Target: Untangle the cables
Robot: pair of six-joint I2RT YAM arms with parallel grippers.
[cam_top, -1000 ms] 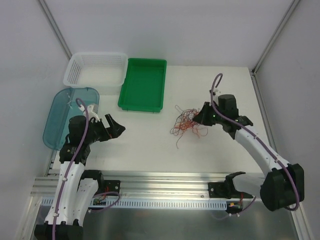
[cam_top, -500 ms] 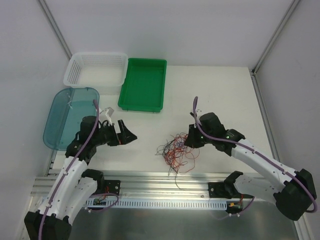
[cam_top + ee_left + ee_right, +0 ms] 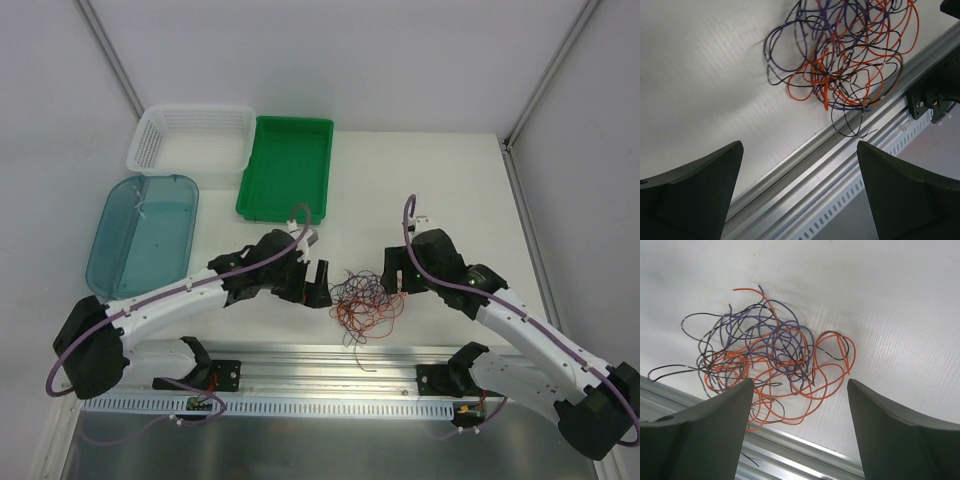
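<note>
The cables [image 3: 362, 300] lie in one loose tangle of orange, purple and black wires near the table's front edge, between the two grippers. My left gripper [image 3: 316, 284] is just left of the tangle, open and empty. In the left wrist view the cables [image 3: 840, 65] lie ahead of the left gripper [image 3: 799, 145], apart from its fingers. My right gripper [image 3: 392, 281] sits just right of the pile, open. In the right wrist view the right gripper [image 3: 800, 382] stands open over the edge of the cables [image 3: 782, 347], holding nothing.
A green tray [image 3: 285, 170], a white basket [image 3: 190, 140] and a blue translucent tray [image 3: 140, 230] stand at the back left. The aluminium rail [image 3: 330, 355] runs along the front edge, and one black wire end trails over it.
The right gripper pulled the tangle toward the front edge, then opened and let it go. The left arm swung right, from beside the blue tray to the tangle.
</note>
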